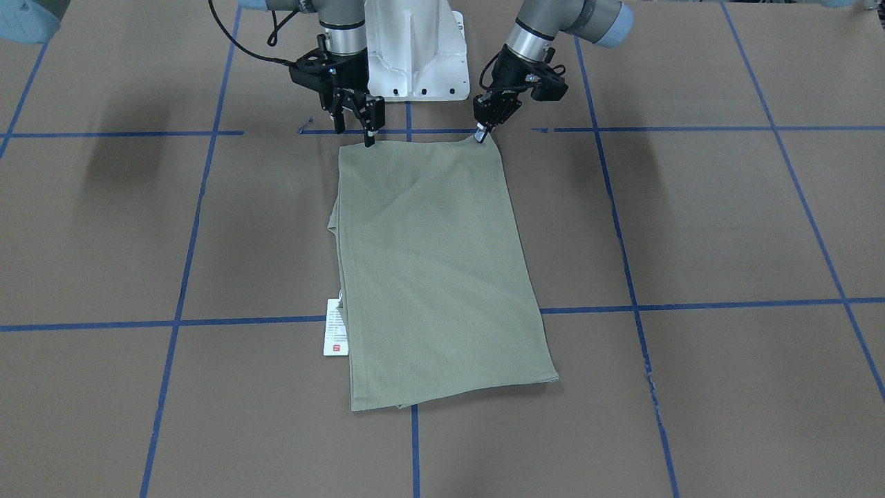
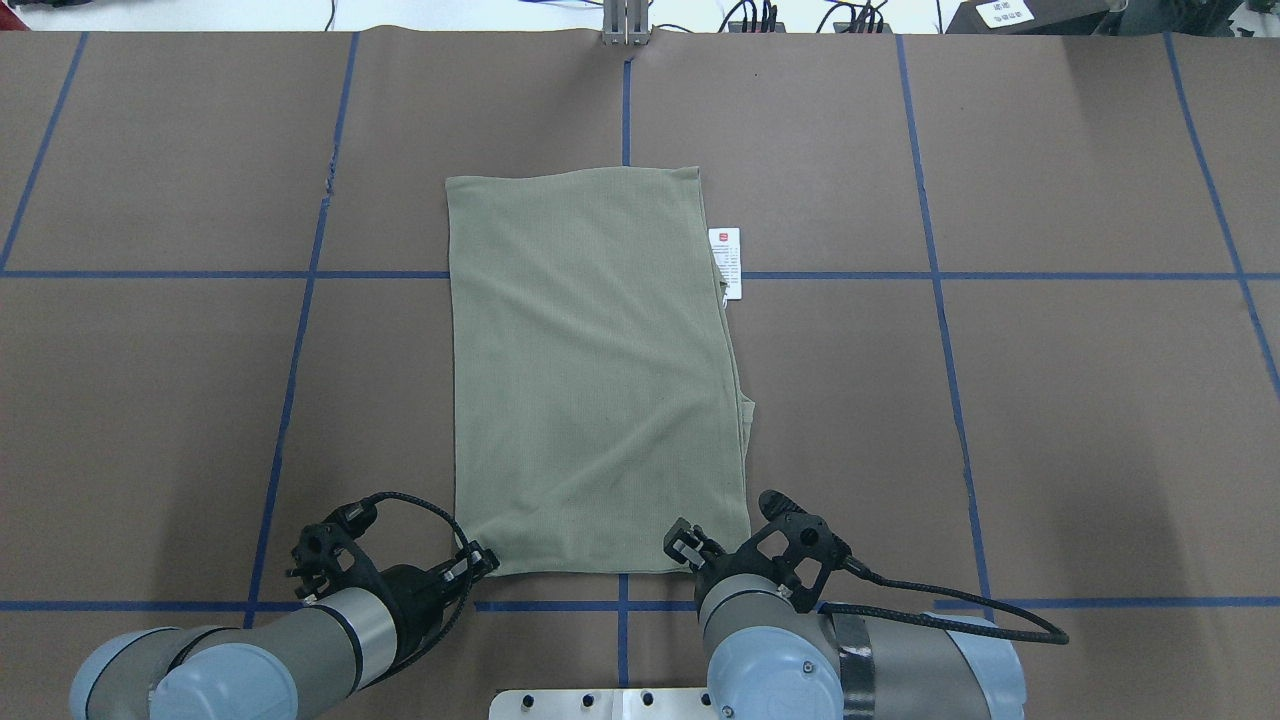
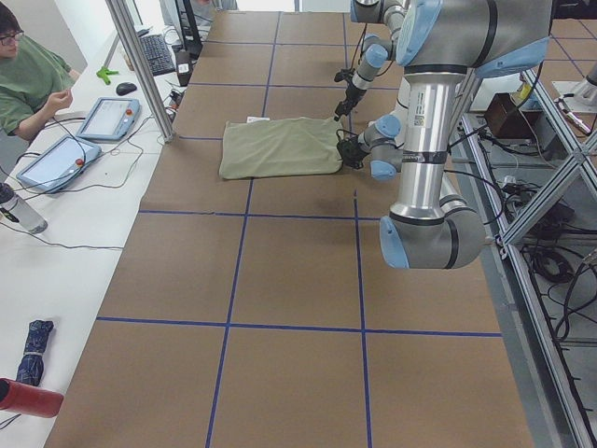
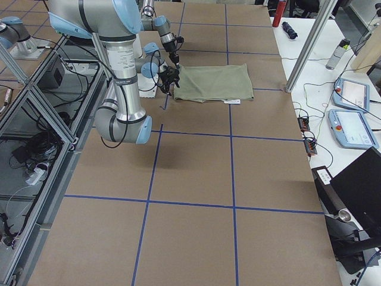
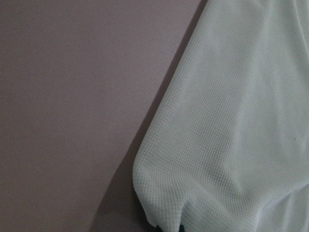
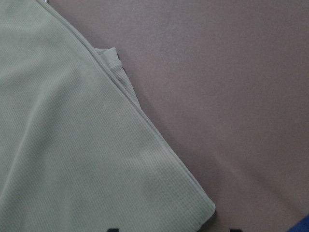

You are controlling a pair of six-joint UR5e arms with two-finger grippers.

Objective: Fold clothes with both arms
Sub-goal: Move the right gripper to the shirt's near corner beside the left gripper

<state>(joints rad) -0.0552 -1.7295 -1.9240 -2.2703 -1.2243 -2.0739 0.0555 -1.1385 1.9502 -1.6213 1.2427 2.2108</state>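
We reckon halfway: sage-green knit shirt (image 1: 429, 263) already narrow rectangle; left black claw (image 1: 480, 135) pinching its top-right corner, right black claw (image 1: 355, 136) spread at top-left. Crosswise fold to go.

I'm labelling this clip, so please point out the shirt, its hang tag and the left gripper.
shirt (image 2: 590, 370), overhead view, middle of the folded cloth.
hang tag (image 2: 725, 262), overhead view, centre of the white card.
left gripper (image 1: 482, 134), front-facing view, between its fingertips at the shirt's corner.

Shirt (image 2: 590, 370) lies on table (image 2: 1000, 400), left tool (image 2: 482, 560) and right tool (image 2: 683, 543) at near corners
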